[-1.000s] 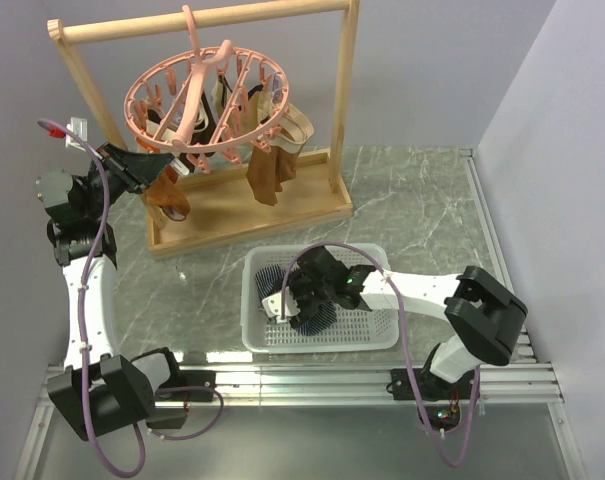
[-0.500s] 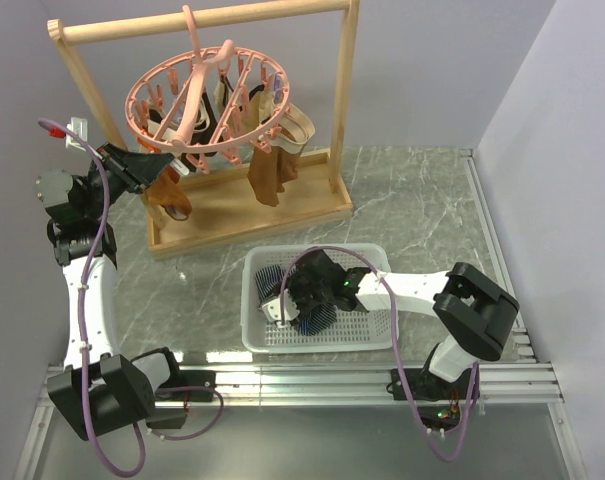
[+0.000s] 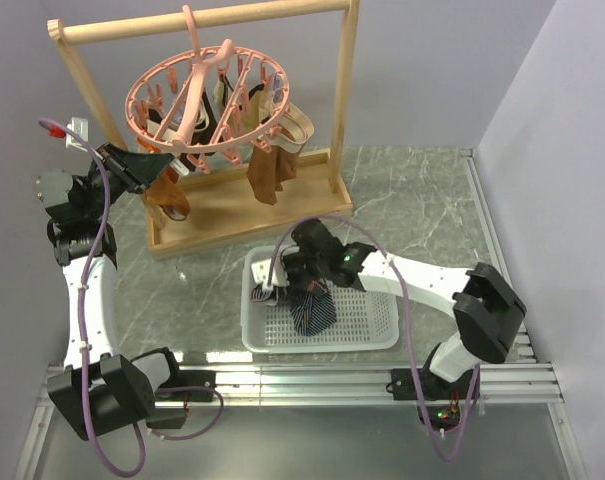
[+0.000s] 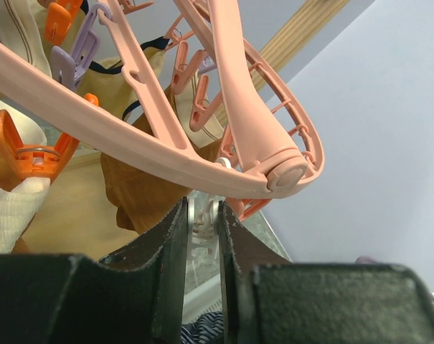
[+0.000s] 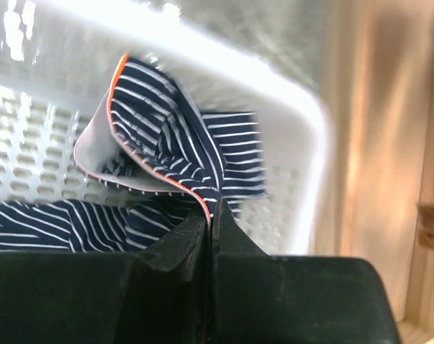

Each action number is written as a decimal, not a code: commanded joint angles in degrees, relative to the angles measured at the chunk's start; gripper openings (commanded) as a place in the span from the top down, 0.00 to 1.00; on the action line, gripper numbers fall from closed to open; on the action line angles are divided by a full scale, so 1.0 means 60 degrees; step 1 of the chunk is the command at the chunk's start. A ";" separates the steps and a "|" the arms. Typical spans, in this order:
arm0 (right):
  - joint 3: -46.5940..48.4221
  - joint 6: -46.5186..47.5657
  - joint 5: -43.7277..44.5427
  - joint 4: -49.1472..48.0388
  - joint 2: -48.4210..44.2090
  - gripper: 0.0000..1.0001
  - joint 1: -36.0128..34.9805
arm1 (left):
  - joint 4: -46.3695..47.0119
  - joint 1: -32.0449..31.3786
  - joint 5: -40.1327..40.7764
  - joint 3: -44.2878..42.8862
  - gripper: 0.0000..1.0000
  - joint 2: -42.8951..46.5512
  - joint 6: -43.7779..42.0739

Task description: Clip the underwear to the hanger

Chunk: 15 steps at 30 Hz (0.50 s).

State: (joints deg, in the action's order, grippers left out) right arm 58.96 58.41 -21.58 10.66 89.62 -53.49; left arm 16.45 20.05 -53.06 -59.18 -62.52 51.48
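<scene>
Underwear of soft dark navy cloth with thin white stripes and an orange-red hem (image 3: pixel 310 312) hangs from the right gripper (image 3: pixel 298 286) above the white perforated plastic basket (image 3: pixel 382 338). Its lower end droops down to the basket's floor. In the right wrist view the two black fingers (image 5: pixel 175 247) are pressed together on a fold of the striped cloth (image 5: pixel 177 147) right at the hem. The rest of the garment spreads below them over the basket's holed bottom, near its rounded corner (image 5: pixel 306 115).

The round pink plastic ring hanger with spokes, small clips and a top hook (image 3: pixel 204 92) hangs from the top bar of the light wooden rack frame (image 3: pixel 207 20), well apart from the basket. Brown and tan garments (image 3: pixel 267 175) are clipped under it.

The left gripper (image 3: pixel 134 166) sits just beside the ring's left edge. From its wrist camera, the pink ring (image 4: pixel 130 140) curves right above the black fingers (image 4: pixel 170 244). The jaws stand almost together with a narrow slit between them and something small and pale in that slit. Whether they pinch it I cannot tell.

The rack and basket stand on a grey marbled table (image 3: pixel 422 210).
</scene>
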 commanded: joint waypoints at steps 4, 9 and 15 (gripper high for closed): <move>0.1744 -0.3094 -0.0987 0.1519 -0.0772 1.00 0.0551 | 0.0071 -0.0002 -0.0122 -0.0288 1.00 -0.0009 -0.0304; 0.2858 -0.5249 -0.1617 0.1740 -0.0422 1.00 0.0829 | 0.0174 -0.0002 -0.0107 -0.0244 1.00 -0.0039 -0.0129; 0.3298 -0.7653 -0.1399 0.0701 -0.0304 1.00 0.0976 | 0.0188 -0.0002 -0.0195 -0.0318 1.00 -0.0097 -0.0026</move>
State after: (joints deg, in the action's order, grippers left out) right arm 75.57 23.18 -29.58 18.70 87.44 -47.99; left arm 16.43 20.05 -53.08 -59.18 -62.89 51.31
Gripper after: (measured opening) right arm 0.034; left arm 0.247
